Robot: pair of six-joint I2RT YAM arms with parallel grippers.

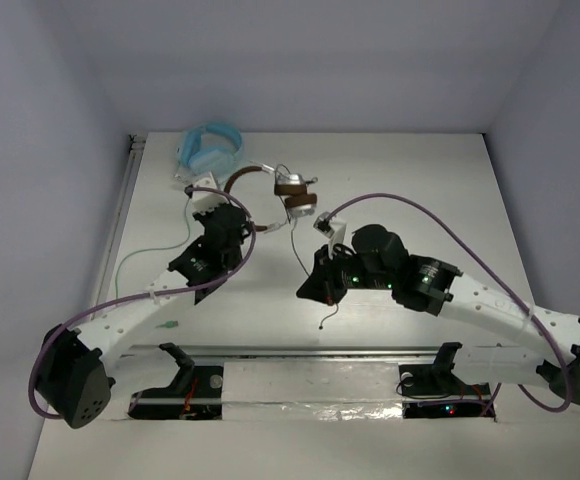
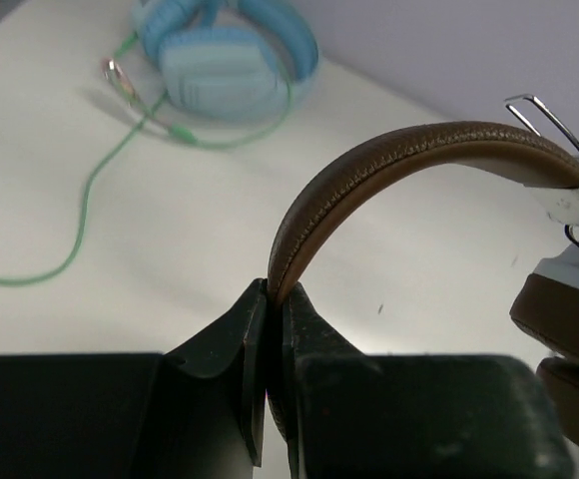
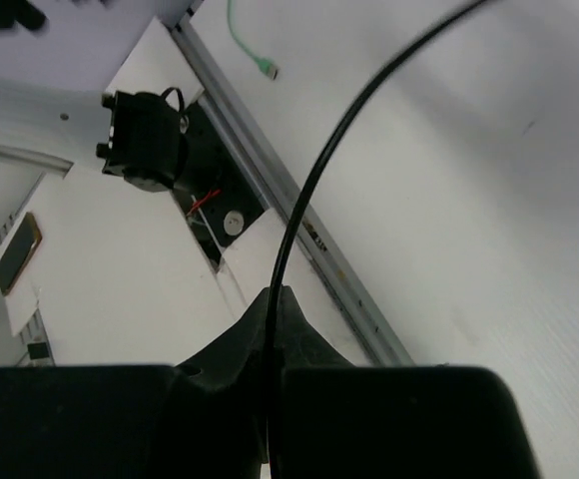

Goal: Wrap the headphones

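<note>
**A:** The left gripper (image 2: 273,297) is clenched on the brown headband (image 2: 389,155), jaws pinching the leather edge-on. So the headphones (image 1: 292,190) are held at the middle of the arc.

**B:** And the earcups (image 1: 298,205)?

**A:** They're at the arc's two ends, on the right arm's side. I can't tell whether they rest on the table (image 1: 440,190) or hang clear. The light blue headphones (image 1: 210,148) lie beyond the headband, away from the earcups.

**B:** What about the right gripper (image 3: 273,297)?

**A:** It's clamped on the thin black cable (image 3: 314,180), with the wire shooting straight out from between its fingers. From above it sits on the near side of the earcups and apart from them. The cable spans that gap, and a short tail trails past the claw.

**B:** So what does the wrap hinge on?

**A:** My read is that the cable's long run points from the earcups toward the near edge, roughly across the headband's arc. The right arm holds that loose run, so it looks like the one to carry the wire back toward the earcups and around, with the left as anchor. The wire is thin, so it could slip through the pinch.
</note>
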